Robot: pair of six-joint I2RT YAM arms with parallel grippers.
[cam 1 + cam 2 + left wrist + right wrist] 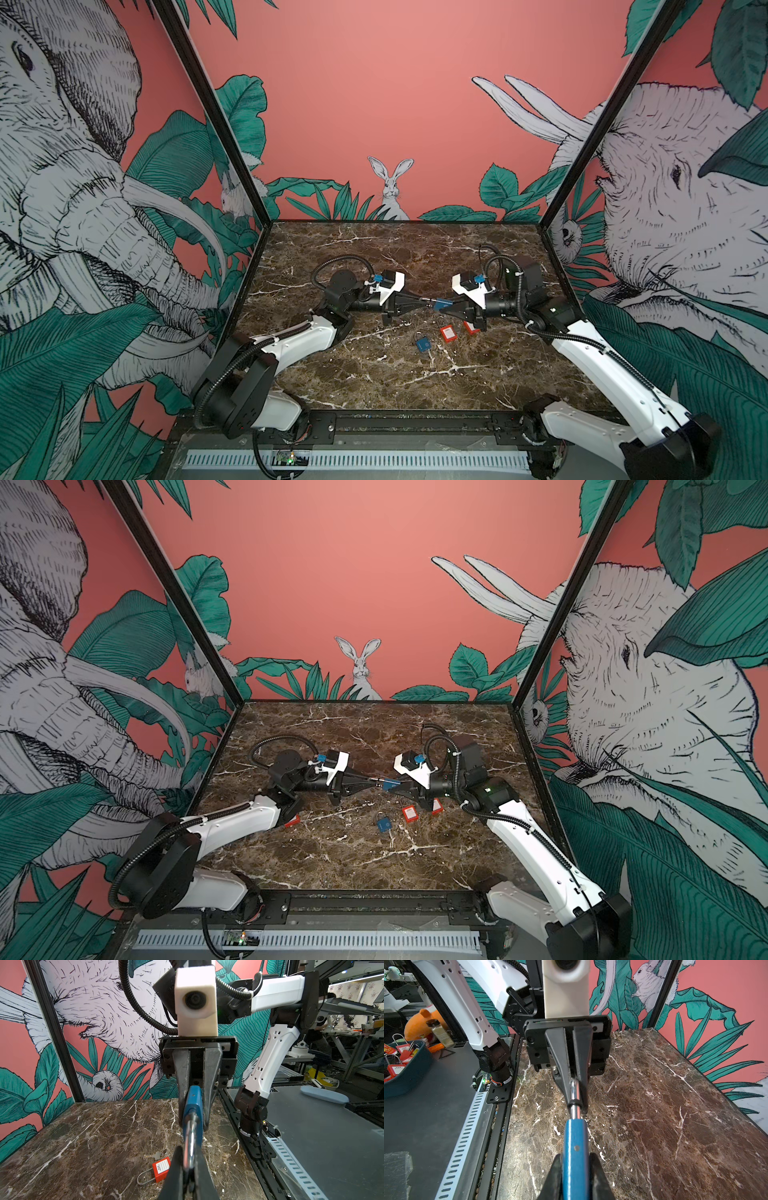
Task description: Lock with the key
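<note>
Both top views: blue metal padlock (439,305) hung mid-air over marble counter (374,374), btwn the arms. Left wrist: left jaws clamped on its steel shackle (189,1138); small silver key (155,1155) lay on counter. Right wrist: right jaws pinched its body (576,1157). Prob. heavy, rigid, shackle slick; hold flat body sides.

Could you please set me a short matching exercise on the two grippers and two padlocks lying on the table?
1. left gripper
2. right gripper
3. loose blue padlock
4. red padlock

A. lies on the marble table, white label up
B. shut on the held padlock, at its blue body
C. lies on the table, on the red padlock's left-arm side
D. shut on the held padlock's steel shackle

Pairs: 1-D, 2-B, 3-C, 4-A.
</note>
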